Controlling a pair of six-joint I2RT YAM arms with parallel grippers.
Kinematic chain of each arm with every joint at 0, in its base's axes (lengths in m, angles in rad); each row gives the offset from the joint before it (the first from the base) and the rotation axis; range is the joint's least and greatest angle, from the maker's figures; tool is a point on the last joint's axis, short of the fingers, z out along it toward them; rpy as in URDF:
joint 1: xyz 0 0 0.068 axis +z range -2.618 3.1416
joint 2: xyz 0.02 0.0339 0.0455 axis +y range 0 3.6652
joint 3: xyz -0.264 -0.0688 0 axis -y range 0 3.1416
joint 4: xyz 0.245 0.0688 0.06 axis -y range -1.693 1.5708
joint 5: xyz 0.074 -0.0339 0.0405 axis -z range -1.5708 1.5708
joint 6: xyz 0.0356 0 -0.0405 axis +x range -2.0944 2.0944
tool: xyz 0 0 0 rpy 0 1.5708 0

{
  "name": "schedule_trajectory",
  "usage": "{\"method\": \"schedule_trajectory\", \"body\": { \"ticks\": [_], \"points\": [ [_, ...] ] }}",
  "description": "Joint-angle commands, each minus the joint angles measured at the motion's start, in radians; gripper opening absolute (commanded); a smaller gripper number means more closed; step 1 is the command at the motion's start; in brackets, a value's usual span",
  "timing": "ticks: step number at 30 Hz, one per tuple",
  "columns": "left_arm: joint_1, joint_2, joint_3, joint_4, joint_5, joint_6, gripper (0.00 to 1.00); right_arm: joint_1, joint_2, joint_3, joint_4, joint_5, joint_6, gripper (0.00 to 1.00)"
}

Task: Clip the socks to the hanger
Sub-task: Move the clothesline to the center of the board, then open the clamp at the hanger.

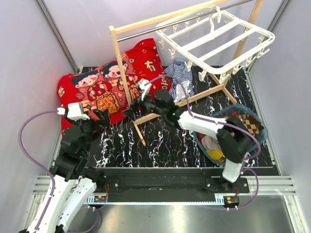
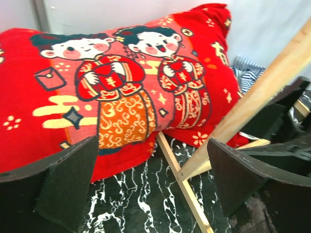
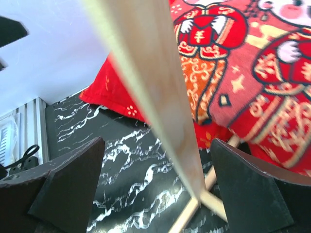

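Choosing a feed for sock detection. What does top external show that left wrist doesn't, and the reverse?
Only top external: the white hanger, hung at the back, and the basket holding a checkered sock. Only left wrist: a close look at the left gripper, its fingers apart with nothing between them. Both: the red cushion, part of the wooden rack, the striped cloth and the marble table.
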Motion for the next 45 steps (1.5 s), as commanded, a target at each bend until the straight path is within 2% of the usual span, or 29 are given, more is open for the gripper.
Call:
{"method": "schedule_trajectory", "body": {
  "ticks": [1, 4, 13, 17, 19, 22, 26, 32, 37, 45],
  "points": [
    [0.005, -0.010, 0.019, 0.082, 0.087, 0.018, 0.99, 0.009, -0.176, -0.088, 0.086, 0.084, -0.002, 1.00],
    [0.005, -0.019, 0.033, 0.076, 0.149, 0.029, 0.99, 0.011, -0.232, -0.138, 0.084, 0.096, 0.003, 1.00],
    [0.001, 0.036, 0.134, 0.042, 0.500, 0.022, 0.99, 0.011, -0.429, -0.400, 0.054, 0.142, 0.087, 1.00],
    [-0.011, 0.118, 0.194, 0.043, 0.637, -0.023, 0.99, 0.011, -0.618, -0.535, -0.064, 0.148, 0.127, 1.00],
    [-0.032, 0.148, 0.230, 0.043, 0.650, -0.035, 0.99, 0.009, -0.685, -0.569, -0.162, 0.160, 0.127, 1.00],
    [-0.132, 0.201, 0.272, 0.045, 0.579, -0.025, 0.99, 0.009, -0.816, -0.600, -0.332, 0.180, 0.116, 1.00],
    [-0.332, 0.295, 0.316, 0.051, 0.443, -0.005, 0.99, 0.009, -1.015, -0.611, -0.543, 0.229, 0.114, 1.00],
    [-0.511, 0.402, 0.353, 0.131, 0.256, 0.018, 0.99, 0.009, -1.222, -0.533, -0.821, 0.370, 0.115, 1.00],
    [-0.581, 0.505, 0.391, 0.217, 0.186, 0.018, 0.99, 0.009, -1.273, -0.435, -0.968, 0.491, 0.069, 1.00],
    [-0.650, 0.663, 0.516, 0.310, 0.039, -0.026, 0.99, 0.009, -1.361, -0.419, -0.999, 0.703, 0.044, 1.00]
  ]
}}
